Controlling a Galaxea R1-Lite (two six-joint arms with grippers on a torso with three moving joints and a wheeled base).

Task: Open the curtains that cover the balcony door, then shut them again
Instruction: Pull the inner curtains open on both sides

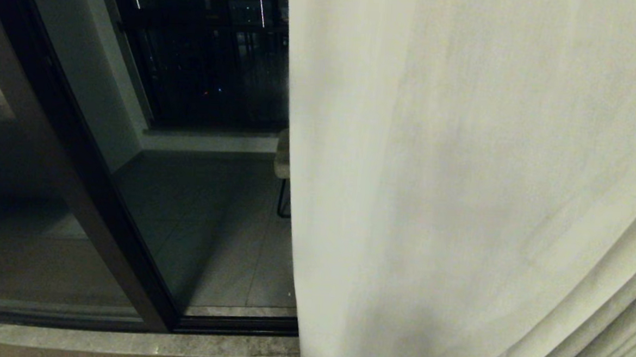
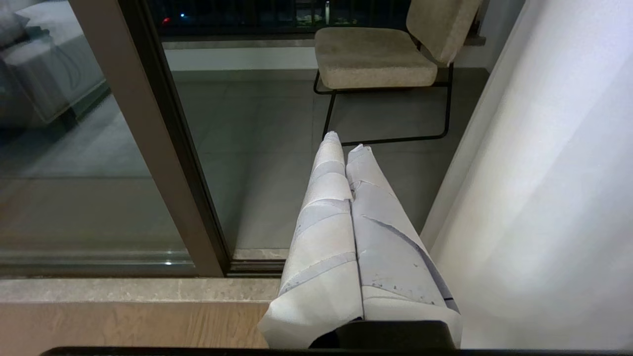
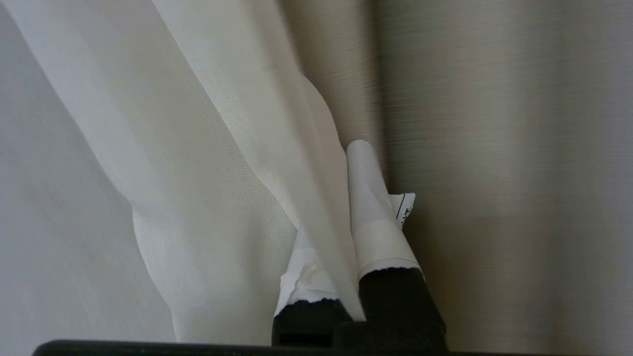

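One cream curtain [image 1: 458, 207] hangs over the right half of the head view, its edge drawn aside so the glass of the balcony door [image 1: 212, 222] and its dark frame [image 1: 79, 160] are bare on the left. In the right wrist view my right gripper [image 3: 346, 165] is shut on a fold of the curtain [image 3: 222, 148]; the cloth runs between its taped fingers [image 3: 376, 222] and hides one tip. My left gripper [image 2: 346, 146] hangs low before the door, shut on nothing, with the curtain [image 2: 544, 173] beside it. Neither arm shows in the head view.
Beyond the open doorway on the balcony stands a beige chair [image 2: 376, 59] with a thin black frame. A stone sill [image 2: 123, 289] and the door track run along the foot of the door, with wooden floor [image 2: 123, 326] on my side.
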